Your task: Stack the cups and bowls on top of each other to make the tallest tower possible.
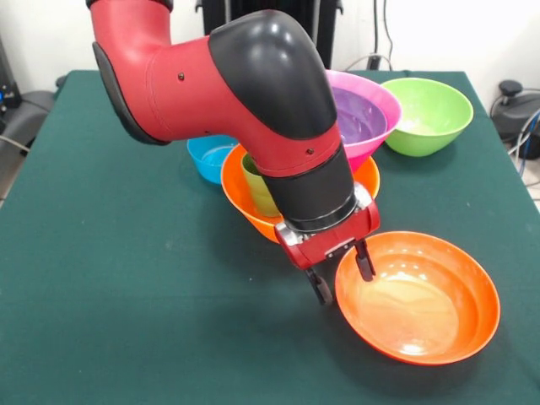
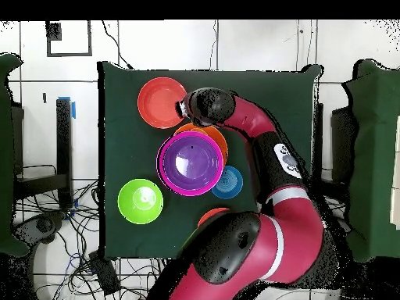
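Note:
My gripper (image 1: pixel 342 276) is low over the table with its fingers apart, one outside and one inside the near rim of a red-orange bowl (image 1: pixel 418 299); in the overhead view the gripper (image 2: pixel 185 105) is at that bowl's (image 2: pixel 160 101) edge. Behind it the light orange bowl (image 1: pixel 240 190) holds a yellow-green cup (image 1: pixel 257 186), partly hidden by my arm. The pink bowl (image 1: pixel 384 97) with the purple bowl (image 1: pixel 363 118) inside it leans on the light orange bowl's far side. The other cups are out of view.
The small blue bowl (image 1: pixel 209 157) sits beside the light orange one. The lime green bowl (image 1: pixel 426 114) stands apart at the far corner. A second red-orange bowl (image 2: pixel 211 215) shows partly under my arm in the overhead view.

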`<state>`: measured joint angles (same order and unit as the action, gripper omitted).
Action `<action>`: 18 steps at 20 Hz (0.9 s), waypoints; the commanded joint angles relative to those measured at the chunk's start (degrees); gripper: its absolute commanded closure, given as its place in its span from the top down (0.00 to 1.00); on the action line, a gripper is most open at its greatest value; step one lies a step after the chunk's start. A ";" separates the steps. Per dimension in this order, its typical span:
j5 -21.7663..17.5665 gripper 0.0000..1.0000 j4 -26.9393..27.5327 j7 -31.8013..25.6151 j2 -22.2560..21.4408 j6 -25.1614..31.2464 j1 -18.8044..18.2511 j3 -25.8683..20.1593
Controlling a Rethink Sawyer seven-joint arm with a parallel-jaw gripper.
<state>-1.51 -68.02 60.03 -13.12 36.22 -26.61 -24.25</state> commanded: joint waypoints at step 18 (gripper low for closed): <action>-7.33 1.00 4.09 -4.91 3.20 -4.68 -1.86 -7.00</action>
<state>-3.12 -67.06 60.03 -11.23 35.52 -28.25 -28.22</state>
